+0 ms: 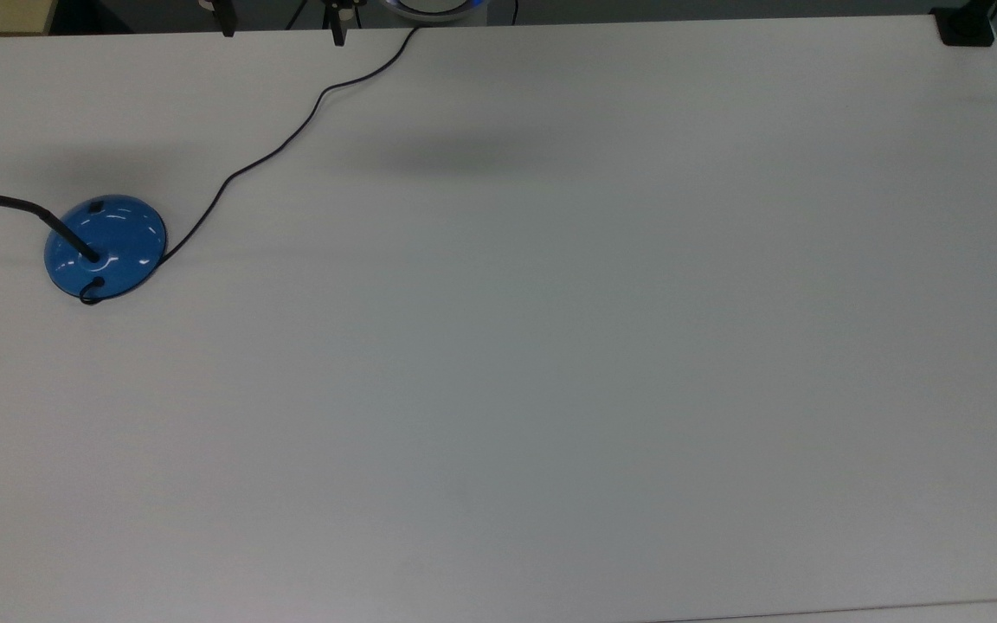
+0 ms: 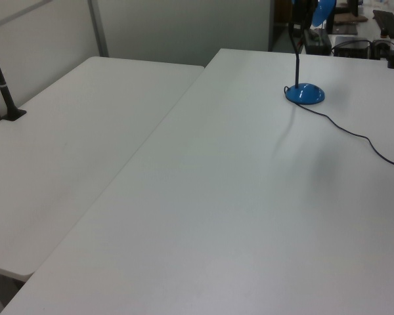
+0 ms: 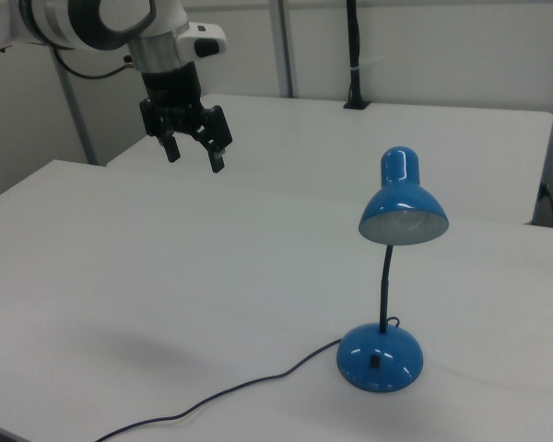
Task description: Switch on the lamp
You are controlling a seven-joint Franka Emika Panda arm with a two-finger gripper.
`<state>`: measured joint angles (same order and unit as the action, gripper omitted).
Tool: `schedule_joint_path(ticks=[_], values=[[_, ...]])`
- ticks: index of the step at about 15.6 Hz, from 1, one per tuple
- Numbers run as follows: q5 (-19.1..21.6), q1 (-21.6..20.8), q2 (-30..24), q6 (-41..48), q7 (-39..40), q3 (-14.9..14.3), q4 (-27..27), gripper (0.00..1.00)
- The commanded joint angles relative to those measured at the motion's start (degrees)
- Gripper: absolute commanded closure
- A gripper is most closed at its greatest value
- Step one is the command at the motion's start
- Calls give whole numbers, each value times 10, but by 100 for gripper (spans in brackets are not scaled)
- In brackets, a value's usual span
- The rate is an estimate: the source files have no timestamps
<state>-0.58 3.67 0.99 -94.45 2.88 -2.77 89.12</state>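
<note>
You will find no readable text, label, brand, number or sign here. The glossy blue dome-based desk lamp (image 3: 381,356) carries no legible marking, and the plain white tabletop (image 1: 550,346) bears no writing.

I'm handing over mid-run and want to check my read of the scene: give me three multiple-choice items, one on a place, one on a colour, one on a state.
1. In the right view, the gripper is
A. touching the lamp's base
B. in the air, to the right view's left of the lamp
C. resting on the table

2. The shade is
A. red
B. white
C. blue

3. The gripper's fingers are
A. open, holding nothing
B. shut on the cord
C. shut on the neck

B: it hangs above the table.
C: blue like the base.
A: fingers spread apart.
</note>
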Motion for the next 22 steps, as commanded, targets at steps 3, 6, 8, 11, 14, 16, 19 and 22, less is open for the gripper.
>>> schedule_joint_path(ticks=[3, 6, 8, 11, 14, 16, 19, 22], values=[[-10, 6, -11, 15, 38, -1, 8, 0], [-11, 23, -14, 59, 177, -3, 8, 0], [-11, 36, -17, 86, 264, -4, 8, 0], [-65, 58, -32, 107, 360, -3, 42, 0], [-65, 90, -44, 58, 383, -4, 111, 0], [-62, 109, -58, -14, 384, -4, 175, 4], [-58, 133, -63, -121, 379, -7, 256, 50], [-17, 145, -53, -187, 376, -24, 283, 96]])
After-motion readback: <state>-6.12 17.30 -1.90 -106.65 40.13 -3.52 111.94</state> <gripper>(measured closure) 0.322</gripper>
